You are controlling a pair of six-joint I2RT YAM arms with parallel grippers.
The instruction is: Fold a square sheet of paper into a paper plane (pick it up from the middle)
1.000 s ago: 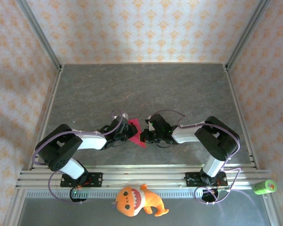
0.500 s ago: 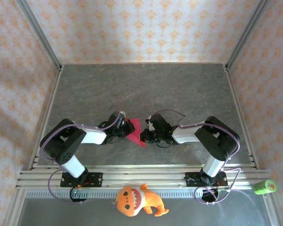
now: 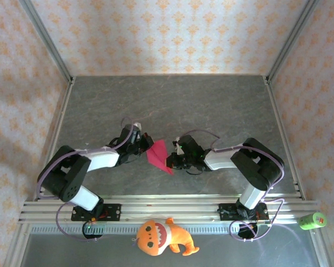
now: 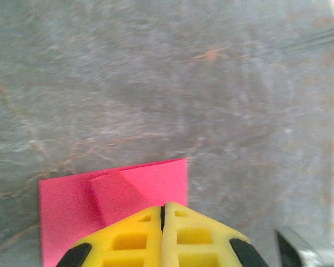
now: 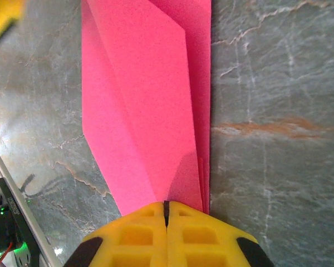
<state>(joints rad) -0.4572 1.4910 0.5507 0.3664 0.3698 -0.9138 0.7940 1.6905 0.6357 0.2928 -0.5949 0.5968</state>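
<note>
sheet of paper (image 3: 158,156): on table (image 3: 172,105), near-centre | left gripper (image 3: 146,146): at its left | right gripper (image 3: 170,162): at its right | plush toy (image 3: 162,237): before the table's near edge | cylinder (image 3: 313,221): far right of toy

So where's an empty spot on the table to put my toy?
The far half of the table, up to the back wall, is bare. Crowded spot: near middle, where the left claw and right claw meet the folded pink paper.

Left arm (image 3: 103,159) and right arm (image 3: 218,160) — black joints, white link shells, 1 looping lilac cable (image 3: 199,131) each. Yellow fingers (image 4: 128,239) show square recesses.
</note>
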